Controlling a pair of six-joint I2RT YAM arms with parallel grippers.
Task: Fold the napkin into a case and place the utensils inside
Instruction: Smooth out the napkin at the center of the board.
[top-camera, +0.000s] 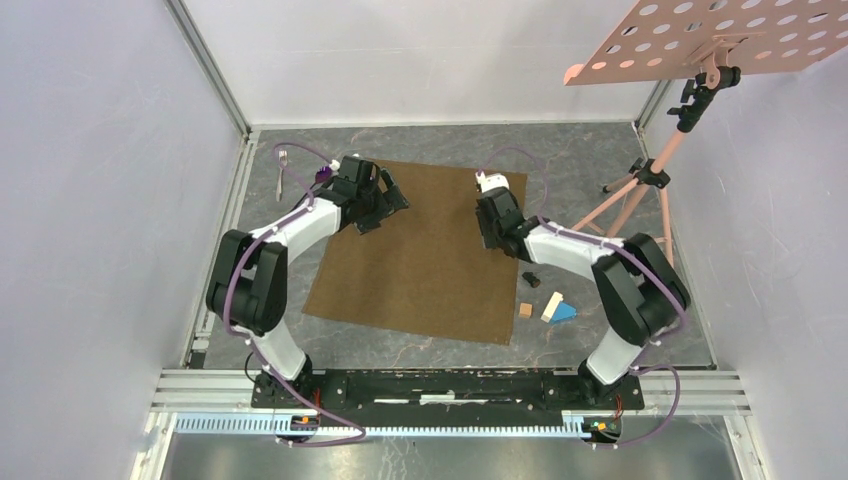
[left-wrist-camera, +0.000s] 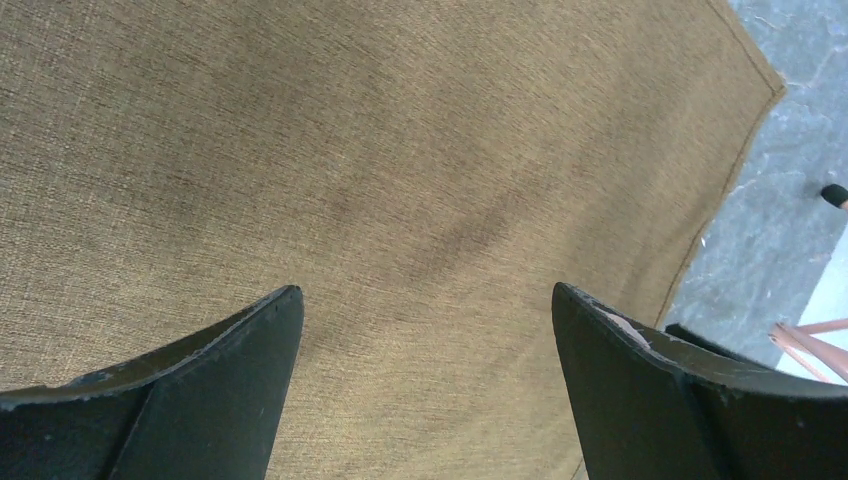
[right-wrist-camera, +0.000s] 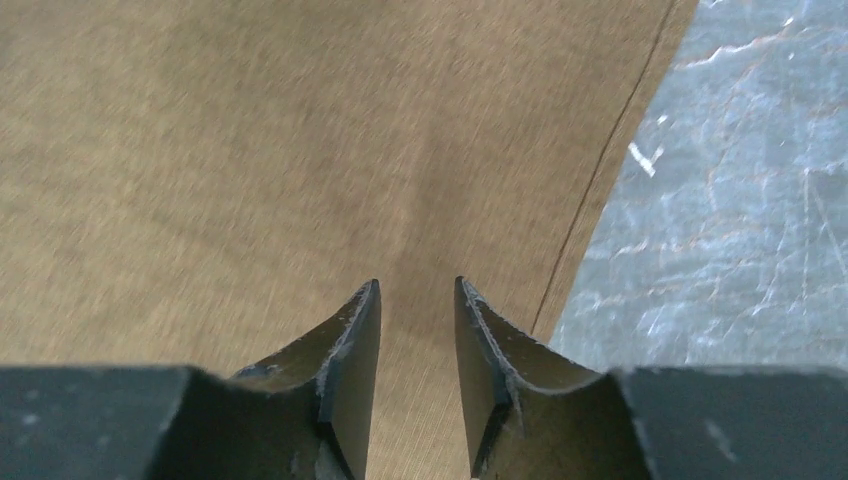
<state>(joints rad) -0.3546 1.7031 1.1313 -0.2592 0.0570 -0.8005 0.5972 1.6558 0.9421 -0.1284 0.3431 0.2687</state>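
Presently, the left gripper (left-wrist-camera: 425, 290) is held with its fingers (left-wrist-camera: 235, 340) spread wide apart, and nothing is gripped between them. It is poised over the far left part of the napkin (top-camera: 420, 270); from its wrist view the weave is seen under both tips, but whether the cloth is touched cannot be told. The right gripper (right-wrist-camera: 417, 285) is drawn almost closed, with only a narrow slit left between its fingers (right-wrist-camera: 350, 340), and nothing is held in it. It is positioned over the far right part of the napkin, just inside the hemmed right edge.

The napkin is spread flat and unfolded on the grey marbled table (top-camera: 600, 165), roughly between the two arms. The fork (top-camera: 282, 160) is found on the bare table beyond the napkin's far left corner, and the spoon (top-camera: 322, 176) lies just right of it, partly hidden by the left arm. A few small blocks (top-camera: 552, 306) are scattered near the napkin's near right corner. A pink music stand (top-camera: 700, 40) is set at the far right.
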